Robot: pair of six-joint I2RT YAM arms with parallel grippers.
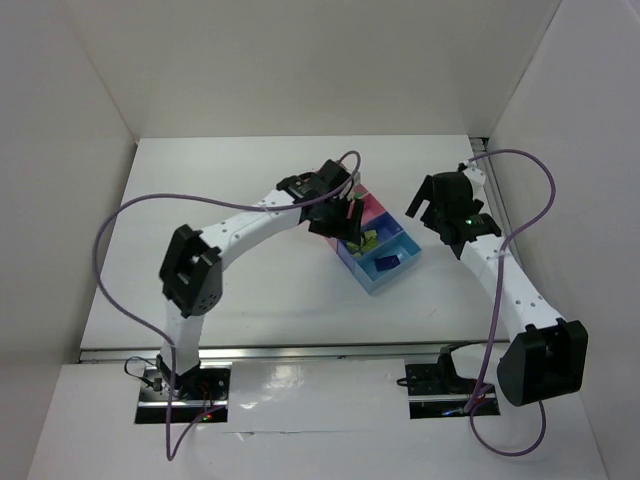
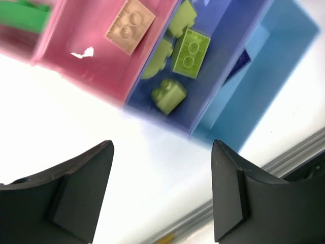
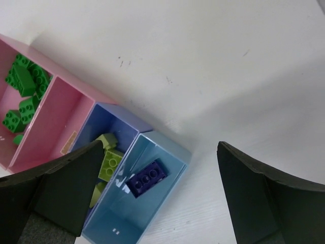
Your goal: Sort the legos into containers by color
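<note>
1. The left gripper (image 2: 161, 147) is open with nothing between its jaws. It hangs well above the row of trays, fingertips just short of the near walls, so the tray floors show ahead of them.
2. Straight ahead of those fingertips is the periwinkle tray (image 2: 223, 30), which holds the yellow-green bricks (image 2: 190, 52). They lie tumbled against one another, not lined up. I judge that an open, empty gripper right above this tray fits a drop into it.
3. Ahead and toward its left finger is the pink tray (image 2: 91, 71), with a flat tan piece (image 2: 130, 25) on the floor. Whether that is a brick or a label I cannot tell.
4. Ahead and toward its right finger is the light-blue tray (image 2: 274, 56), whose wall touches the periwinkle one.
5. The right gripper (image 3: 160, 144) is spread wide and empty, held high over the table (image 3: 203, 61) beside the trays. Keeping it off to the side leaves the left arm room, as I read it.
6. Below the right gripper, nearer its left finger, the dark blue brick (image 3: 147, 178) lies alone in the light-blue tray. Beyond that finger, the dark green bricks (image 3: 23, 84) are heaped in the farthest pink compartment.
7. Each colour has its own tray, and I see no brick outside them in any view. The sorting looks finished or nearly so. The next move would call for moving the left gripper away, well above the tray walls.
</note>
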